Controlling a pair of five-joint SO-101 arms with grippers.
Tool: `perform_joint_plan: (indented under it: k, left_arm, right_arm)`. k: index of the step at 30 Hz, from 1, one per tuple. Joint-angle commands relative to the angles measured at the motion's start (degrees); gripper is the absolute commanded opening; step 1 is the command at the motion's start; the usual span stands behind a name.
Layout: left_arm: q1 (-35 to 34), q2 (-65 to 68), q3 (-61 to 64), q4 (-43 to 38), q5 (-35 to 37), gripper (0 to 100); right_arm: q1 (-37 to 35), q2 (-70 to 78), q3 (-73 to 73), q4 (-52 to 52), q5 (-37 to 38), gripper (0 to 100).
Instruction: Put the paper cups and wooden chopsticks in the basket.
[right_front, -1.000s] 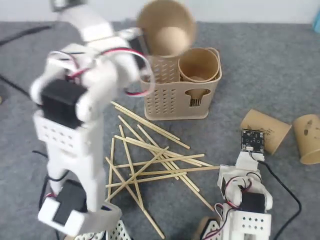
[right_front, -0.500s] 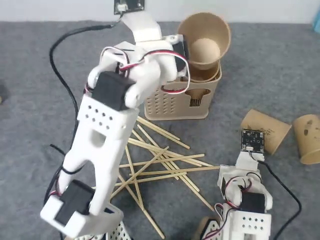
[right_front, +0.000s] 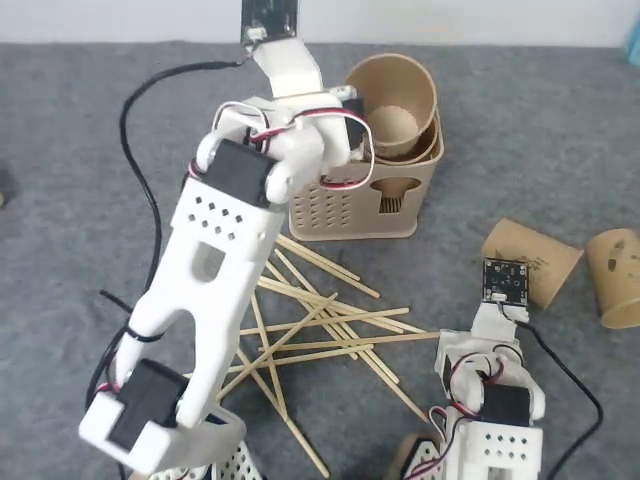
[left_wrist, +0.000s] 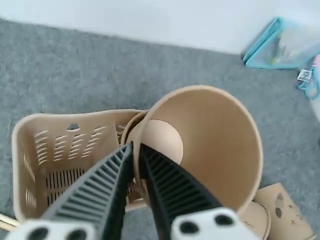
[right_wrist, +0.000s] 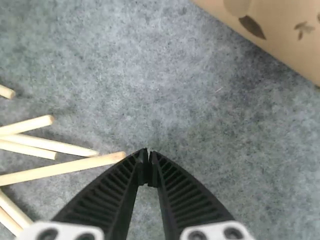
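My left gripper (right_front: 357, 108) (left_wrist: 136, 148) is shut on the rim of a brown paper cup (right_front: 393, 100) (left_wrist: 210, 142). The cup is tilted and sits partly inside another cup (right_front: 415, 152) in the right compartment of the beige basket (right_front: 345, 205) (left_wrist: 50, 150). Two more paper cups (right_front: 530, 262) (right_front: 615, 276) lie on their sides at the right. Several wooden chopsticks (right_front: 310, 320) (right_wrist: 60, 168) lie scattered in front of the basket. My right gripper (right_wrist: 148, 153) is shut and holds nothing, low over the carpet just beside the chopstick ends, near a lying cup (right_wrist: 270, 25).
The grey carpet (right_front: 520, 130) covers the table. The right arm (right_front: 490, 395) stands at the front right, with its camera board (right_front: 505, 281) next to the nearer lying cup. The basket's left compartment (left_wrist: 65, 150) holds no cup. A blue bag (left_wrist: 285, 42) lies far behind.
The left arm has carried the cup from above the basket's left side to the right and lowered it into the cup in the right compartment. The right arm has kept still.
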Motion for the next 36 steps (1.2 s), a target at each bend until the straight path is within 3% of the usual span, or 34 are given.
perform_joint_plan:
  k: [1,7,11,15,21,24,29,36]
  left_arm:
    - [-0.4,-2.0,3.4,-4.1,0.1,3]
    - [-0.4,-2.6,3.9,-3.7,0.3,23]
    - [-3.3,-2.7,-0.3,1.4,0.3,26]
    - [-13.4,-2.7,-6.5,6.2,0.2,26]
    - [-35.3,-2.3,-9.4,5.9,-3.3,26]
    - [-45.5,-2.0,-7.7,2.2,-7.7,26]
    - [-58.6,-2.0,2.2,-13.4,-14.9,26]
    - [-65.8,8.0,13.6,-37.9,-21.4,26]
  right_arm:
    - [0.3,-0.3,0.4,0.2,-0.4,0.9]
    - [0.3,-0.3,0.4,0.2,-0.4,0.9]
    - [0.3,-0.3,0.4,0.2,-0.4,0.8]
    - [0.3,-0.3,0.4,0.2,-0.4,0.8]
    - [0.3,-0.3,0.4,0.2,-0.4,0.9]
    - [0.3,-0.3,0.4,0.2,-0.4,0.8]
    - [0.5,-0.3,0.4,0.2,-0.4,0.8]
    - [0.7,-0.3,0.4,0.2,-0.4,0.8]
